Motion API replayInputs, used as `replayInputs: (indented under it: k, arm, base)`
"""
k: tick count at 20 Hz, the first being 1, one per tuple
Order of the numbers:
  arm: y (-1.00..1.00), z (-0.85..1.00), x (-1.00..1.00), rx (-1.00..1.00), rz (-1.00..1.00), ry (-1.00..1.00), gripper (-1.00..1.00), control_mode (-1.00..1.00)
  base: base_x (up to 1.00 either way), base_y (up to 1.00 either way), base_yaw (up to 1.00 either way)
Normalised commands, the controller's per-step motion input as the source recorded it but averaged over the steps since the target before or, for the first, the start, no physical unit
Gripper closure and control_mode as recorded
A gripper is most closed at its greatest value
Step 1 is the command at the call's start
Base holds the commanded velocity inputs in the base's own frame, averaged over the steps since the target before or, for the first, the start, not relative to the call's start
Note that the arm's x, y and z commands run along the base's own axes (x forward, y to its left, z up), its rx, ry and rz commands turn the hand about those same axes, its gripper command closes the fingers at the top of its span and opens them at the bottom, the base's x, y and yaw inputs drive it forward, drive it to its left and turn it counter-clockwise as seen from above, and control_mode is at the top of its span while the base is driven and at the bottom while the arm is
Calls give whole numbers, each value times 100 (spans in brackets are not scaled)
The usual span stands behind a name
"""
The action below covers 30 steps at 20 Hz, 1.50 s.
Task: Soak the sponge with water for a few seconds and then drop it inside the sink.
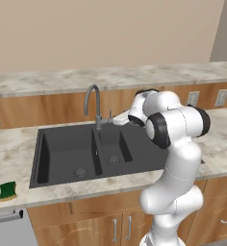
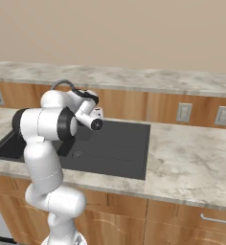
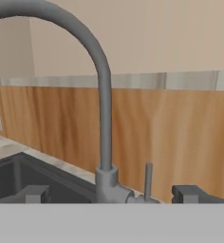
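The sponge point(image 1: 8, 190) is a small block, green on top and yellow below. It sits on the counter point(image 1: 19, 149), left of the black sink point(image 1: 67, 151), near the front edge. No writing shows. The gripper point(image 3: 116, 193) (fingers wide apart, holding nothing) points at the grey faucet point(image 3: 103, 118), seen close up from the hand.

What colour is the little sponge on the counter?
The sponge is dark green on top, yellow underneath; the left base view shows it best.
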Motion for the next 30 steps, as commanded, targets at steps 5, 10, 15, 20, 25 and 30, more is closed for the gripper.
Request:
replayInputs:
  k: [5,10,15,20,25,30]
  arm:
    - [0,-5,23,0,0,0,-100,-100]
    - [0,-8,23,0,-1,0,-100,-100]
    - [0,-11,18,0,-4,0,-100,-100]
    - [15,-14,10,0,-5,0,-100,-100]
    - [19,-15,22,0,-4,0,-100,-100]
    - [5,-20,30,0,-1,0,-100,-100]
  base:
    - [0,0,0]
    - [0,0,0]
    - [0,0,0]
    - [0,0,0]
    - [0,0,0]
    - [0,0,0]
